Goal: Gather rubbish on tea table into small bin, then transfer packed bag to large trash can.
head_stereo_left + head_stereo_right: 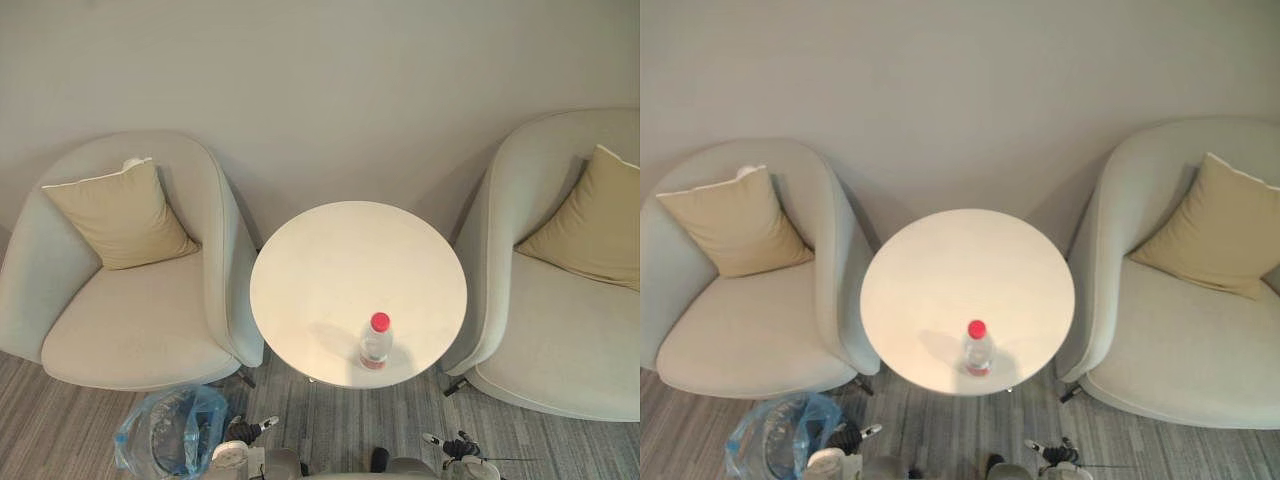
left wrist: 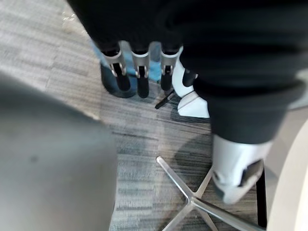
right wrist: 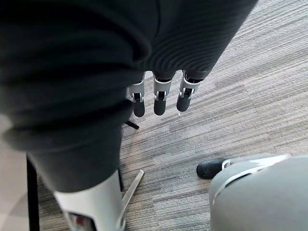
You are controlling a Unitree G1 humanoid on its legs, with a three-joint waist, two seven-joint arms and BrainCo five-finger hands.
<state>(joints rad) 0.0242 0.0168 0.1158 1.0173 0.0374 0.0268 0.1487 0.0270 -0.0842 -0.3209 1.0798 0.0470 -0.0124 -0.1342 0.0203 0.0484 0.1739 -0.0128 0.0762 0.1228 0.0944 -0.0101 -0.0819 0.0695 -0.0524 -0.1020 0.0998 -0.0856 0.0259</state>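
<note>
Your clear, red-capped plastic bottle [image 1: 376,342] stands upright near the round white counter's [image 1: 330,250] front edge; left hand [image 2: 138,68] and right hand [image 3: 161,95] hang straight-fingered, empty.

- The tea table [image 1: 340,260] has a smooth cream top with a soft, low shine.
- The foot [image 2: 192,202] below the table is bare, brushed, silver-looking metal.
- The bottle [image 1: 376,341] on the table is clear glossy plastic with a red plastic cap.
- The armchairs to the left of the table [image 1: 130,320] and to its right [image 1: 570,350] are covered in pale matt cloth.
- The cushions [image 1: 120,215] [image 1: 590,220] on them are beige cloth with a light piped edge.
- The bin bag [image 1: 170,430], left of the table, is thin, wrinkled, shiny blue plastic, half transparent.
- The floor [image 1: 340,425] around the table is grey striped carpet, rough and matt.
</note>
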